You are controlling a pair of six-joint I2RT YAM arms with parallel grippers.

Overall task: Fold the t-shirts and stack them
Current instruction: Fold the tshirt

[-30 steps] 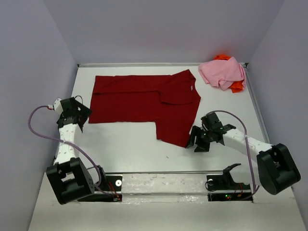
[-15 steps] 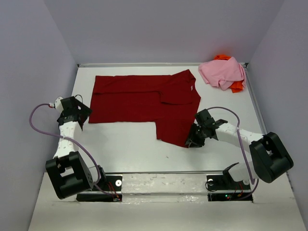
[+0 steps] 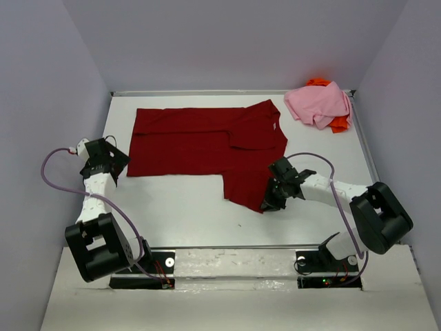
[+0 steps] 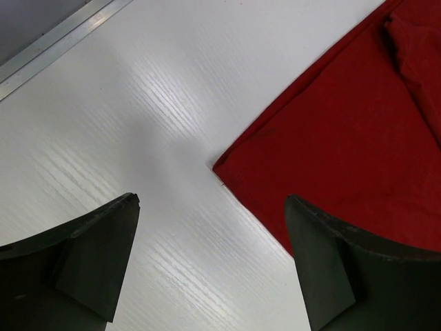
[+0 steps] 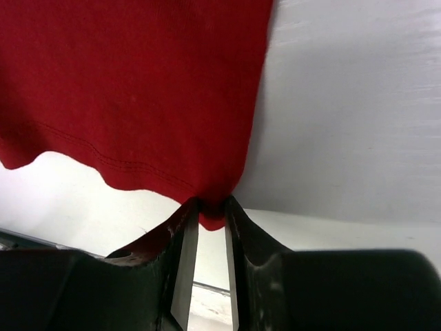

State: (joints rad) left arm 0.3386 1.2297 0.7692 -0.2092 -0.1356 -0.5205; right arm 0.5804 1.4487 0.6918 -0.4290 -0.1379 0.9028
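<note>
The dark red t-shirt [image 3: 207, 141] lies spread flat across the back of the table, with one part folded over near its right side. My right gripper [image 3: 269, 202] is at the shirt's near right hem corner, and in the right wrist view its jaws [image 5: 211, 210] pinch that corner of red cloth [image 5: 138, 89]. My left gripper [image 3: 110, 165] hovers open at the shirt's near left corner [image 4: 344, 152], with nothing between its fingers [image 4: 96, 255]. The light pink t-shirt [image 3: 318, 103] lies crumpled at the back right, on top of the bright orange one [image 3: 338, 125].
White table [image 3: 179, 207] with a metal rail [image 3: 207, 92] along the back edge and grey walls on three sides. Both arm bases stand at the near edge.
My right gripper has moved left onto the red shirt's near right corner and closed on it. The left arm has hardly moved.
</note>
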